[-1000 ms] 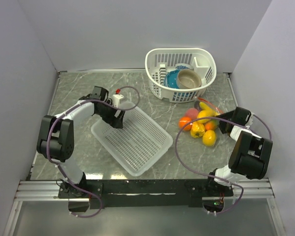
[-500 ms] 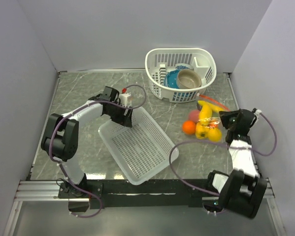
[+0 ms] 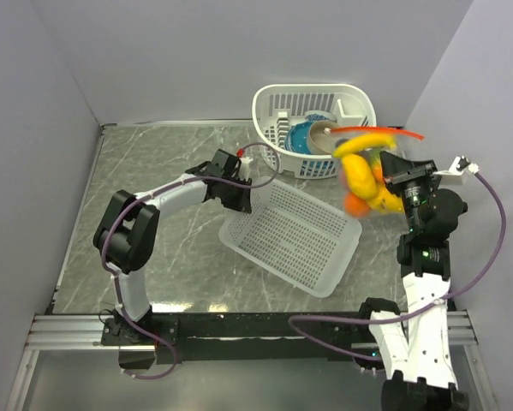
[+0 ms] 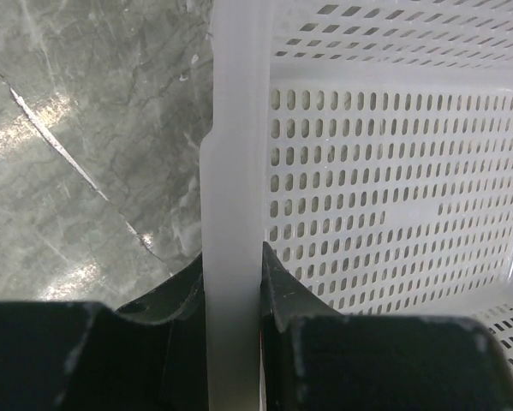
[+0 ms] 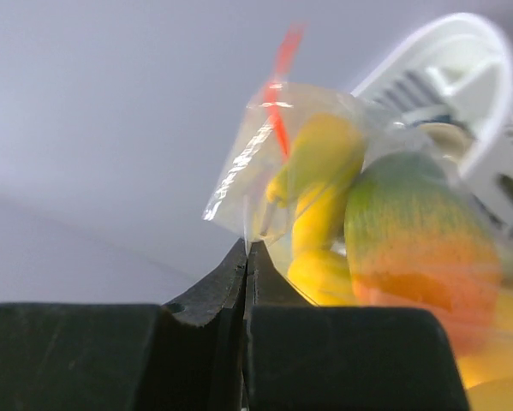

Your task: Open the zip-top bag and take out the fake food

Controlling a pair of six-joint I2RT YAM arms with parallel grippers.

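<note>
The zip-top bag (image 3: 365, 168) hangs in the air at the right, blurred, its red zipper strip (image 3: 384, 133) on top. My right gripper (image 3: 393, 168) is shut on a clear corner of the bag (image 5: 239, 175), its jaws pressed together (image 5: 247, 250). Inside the bag is the fake food (image 5: 406, 227): yellow pieces and a green-and-orange fruit. My left gripper (image 3: 242, 197) is shut on the rim (image 4: 235, 128) of a flat white perforated tray (image 3: 295, 235), one finger on each side of the rim (image 4: 233, 257).
A tall white slatted basket (image 3: 277, 107) stands at the back, holding a blue bowl (image 3: 301, 137) and partly hidden by the raised bag. It also shows behind the bag in the right wrist view (image 5: 462, 68). Grey walls close both sides.
My right gripper has closed on the bag and lifted it off the table, high to the right. My left gripper has closed on the tray's rim and dragged the tray rightward.
</note>
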